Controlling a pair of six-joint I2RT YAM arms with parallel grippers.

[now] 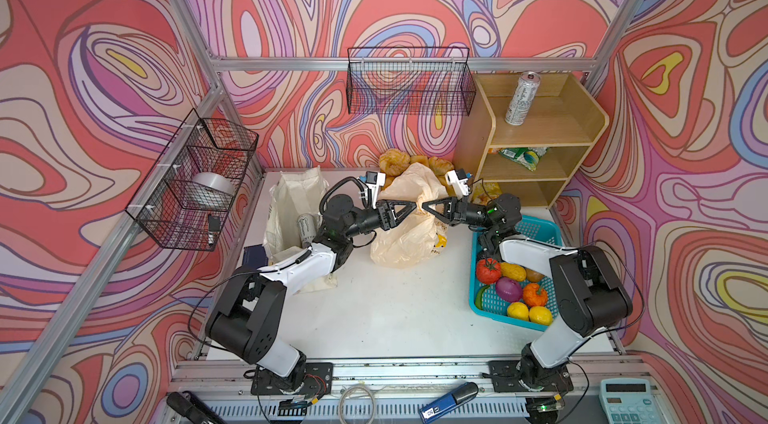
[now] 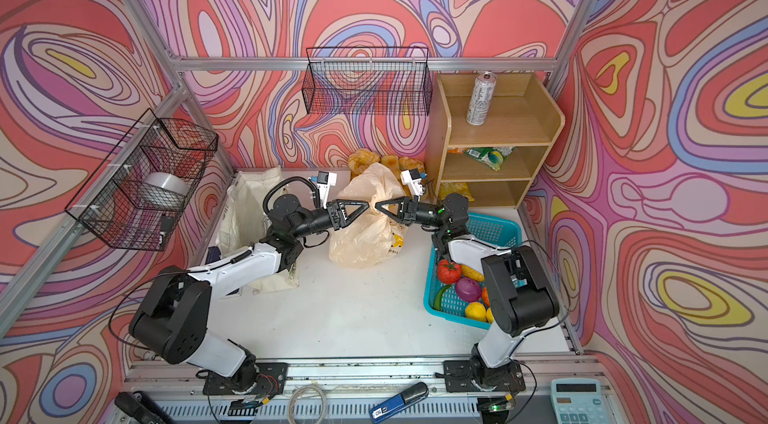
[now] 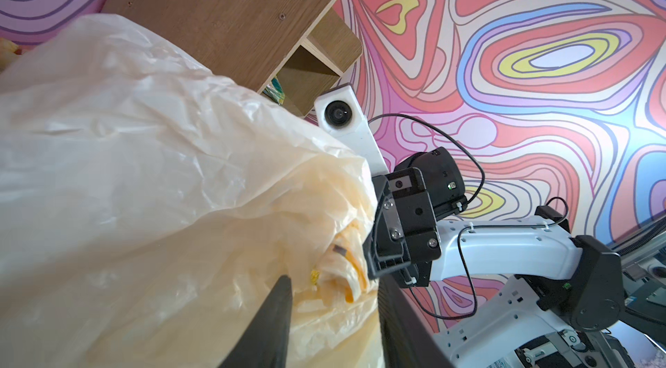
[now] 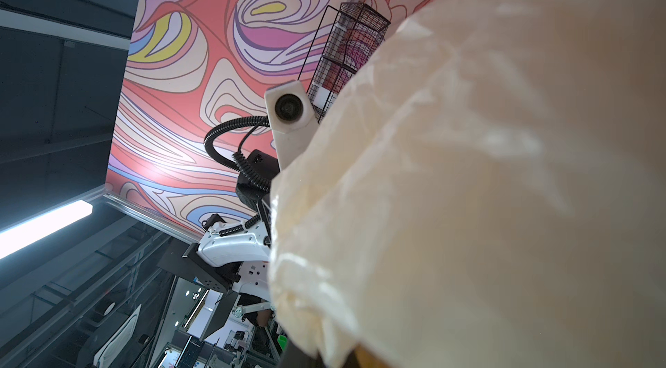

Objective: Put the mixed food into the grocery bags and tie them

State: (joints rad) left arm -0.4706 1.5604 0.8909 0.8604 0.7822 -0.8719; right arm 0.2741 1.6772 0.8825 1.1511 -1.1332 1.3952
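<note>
**Both grippers meet at the top of the plastic bag**

In both top views we see the thin cream translucent plastic bag with yellow banana prints [image 1: 405,241]. It stands on the white table [image 1: 395,318], in the middle and toward the far side, on the near side of the golden-brown bread rolls [image 1: 392,162]. The left gripper [image 1: 414,207] and the right gripper [image 1: 424,207] point at each other above it. Their tips are almost touching at the gathered top of the bag.

The right gripper is closed and pinches a bunched, twisted piece of the plastic. The left wrist view shows this bunch going to its tips. The black fingers [image 3: 275,315] of the left gripper stand somewhat apart, with plastic lying between them. Whether they press on it we cannot tell.

The off-white cloth tote with handles [image 1: 291,197] stands on the left, just beside the left arm. A tall white-silver drink can with black lettering [image 1: 306,226] is inside it. A second can [image 1: 521,98] of the same kind stands upright on top of the light wooden shelf unit [image 1: 561,119] at the far right. A colourful green snack packet [image 1: 524,156] lies on its middle shelf.

The teal plastic mesh basket [image 1: 540,231] is on the right, partly under the right arm. Two yellow lemons [image 1: 517,312] lie at its near edge, and a dark green cucumber [image 1: 480,297] lies at its left side.
</note>
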